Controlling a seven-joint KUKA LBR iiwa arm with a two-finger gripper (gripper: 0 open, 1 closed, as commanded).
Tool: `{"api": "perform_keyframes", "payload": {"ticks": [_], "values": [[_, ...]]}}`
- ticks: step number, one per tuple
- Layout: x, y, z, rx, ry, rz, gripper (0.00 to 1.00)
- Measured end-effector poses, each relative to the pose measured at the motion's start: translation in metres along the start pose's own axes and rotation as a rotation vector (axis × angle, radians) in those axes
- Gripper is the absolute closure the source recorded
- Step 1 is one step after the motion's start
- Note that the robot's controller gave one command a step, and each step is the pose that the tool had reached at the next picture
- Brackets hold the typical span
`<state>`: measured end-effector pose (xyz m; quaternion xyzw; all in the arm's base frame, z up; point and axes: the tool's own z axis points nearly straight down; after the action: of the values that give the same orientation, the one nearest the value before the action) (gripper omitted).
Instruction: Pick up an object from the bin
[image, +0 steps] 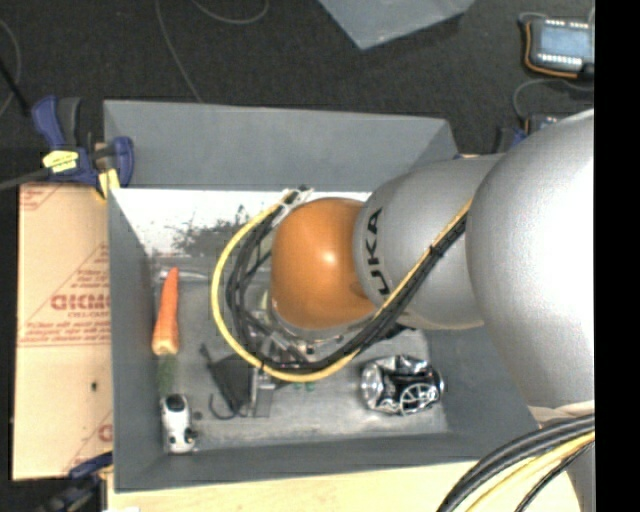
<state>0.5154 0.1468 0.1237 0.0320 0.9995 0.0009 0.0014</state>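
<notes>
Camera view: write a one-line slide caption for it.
KUKA arm reaching into the grey bin beside an orange carrot, a small white toy and a shiny black-and-silver object.

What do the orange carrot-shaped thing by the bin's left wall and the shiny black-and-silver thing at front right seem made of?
Carrot-shaped thing: likely moulded plastic or rubber, matte; its orange is even and smooth, with a dark green end. Black-and-silver thing: glossy, perhaps chromed plastic or foil; bright glints on crumpled-looking curves, exact material unclear.

Middle of bin (130, 300) hidden under arm (480, 250) (orange cover (315, 260)), arm cropped right
</notes>
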Motion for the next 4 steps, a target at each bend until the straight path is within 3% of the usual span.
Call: {"api": "perform_keyframes", "payload": {"ticks": [1,2,4], "values": [[0.002,0.0,0.051,-0.001,-0.002,0.172,1.0],[0.002,-0.001,0.053,-0.001,-0.003,0.175,1.0],[-0.004,-0.002,0.025,-0.002,-0.003,0.178,1.0]]}}
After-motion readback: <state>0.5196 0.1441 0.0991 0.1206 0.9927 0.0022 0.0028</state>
